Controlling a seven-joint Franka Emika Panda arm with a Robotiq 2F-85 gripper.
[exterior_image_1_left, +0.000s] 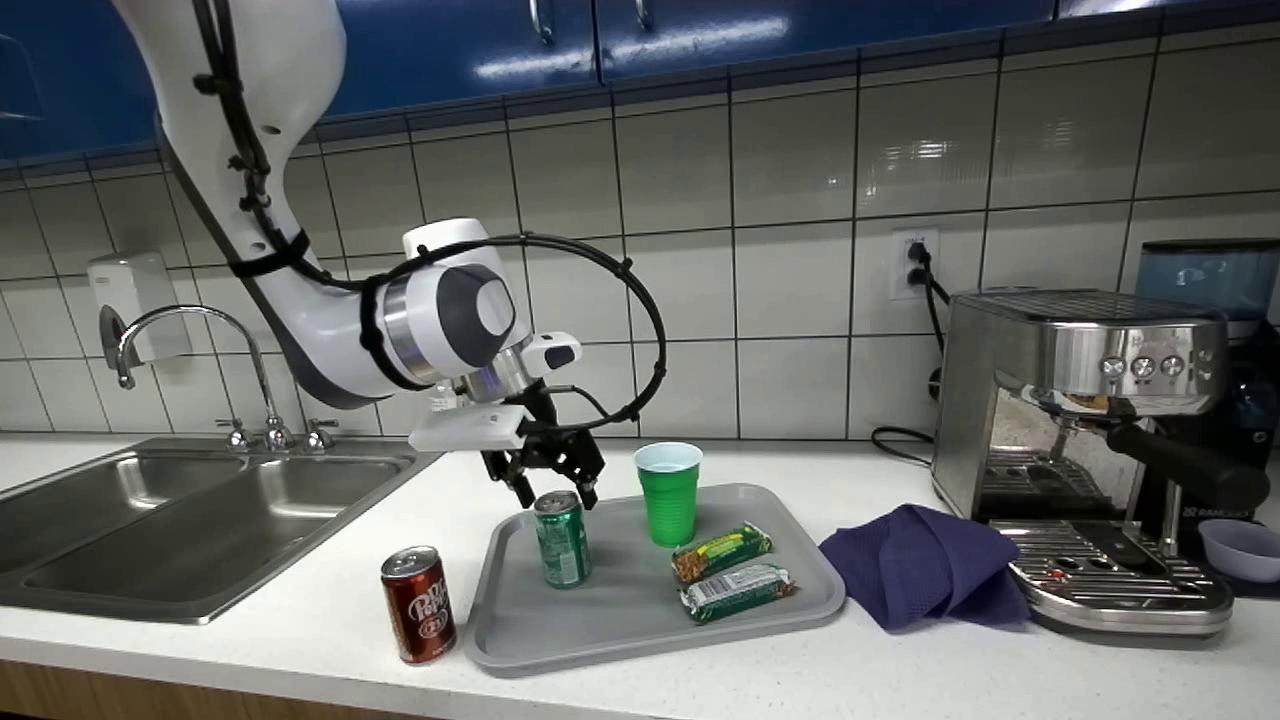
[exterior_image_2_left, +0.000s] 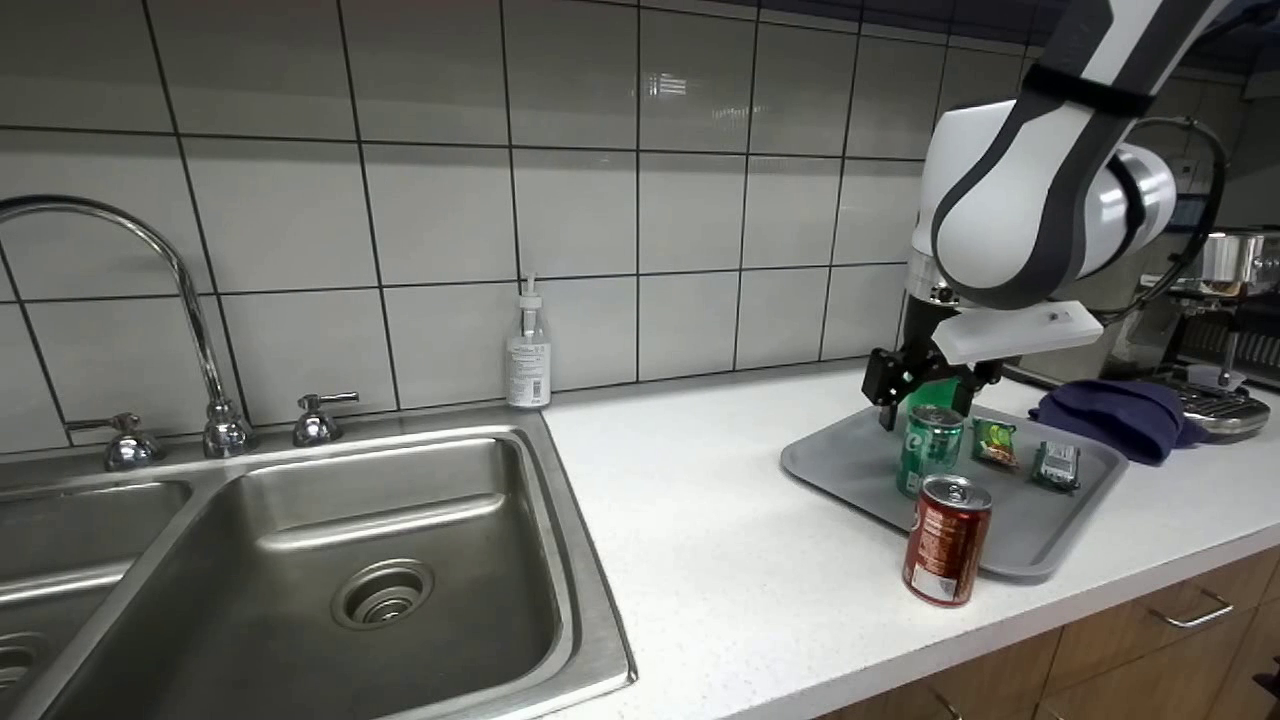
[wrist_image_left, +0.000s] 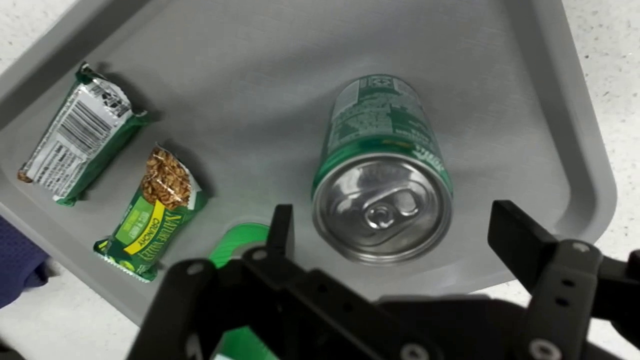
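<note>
My gripper (wrist_image_left: 392, 225) is open, its black fingers on either side of a green soda can's top with a visible gap to each. That green can (wrist_image_left: 385, 120) stands upright on the grey tray (wrist_image_left: 250, 55). In both exterior views the fingertips hang at about the height of the can's lid. Beside it is a green plastic cup (exterior_image_1_left: 668, 505), partly hidden behind a finger in the wrist view. Two green granola bar packs, a yellow-labelled one (wrist_image_left: 150, 225) and one with barcode up (wrist_image_left: 82, 140), lie on the tray. Nothing is held.
A red Dr Pepper can (exterior_image_1_left: 418, 605) stands on the counter just outside the tray. A purple cloth (exterior_image_1_left: 925, 570) and a steel coffee machine (exterior_image_1_left: 1085, 450) are on the tray's far side from the sink (exterior_image_2_left: 400, 560). A soap bottle (exterior_image_2_left: 528, 350) stands by the wall.
</note>
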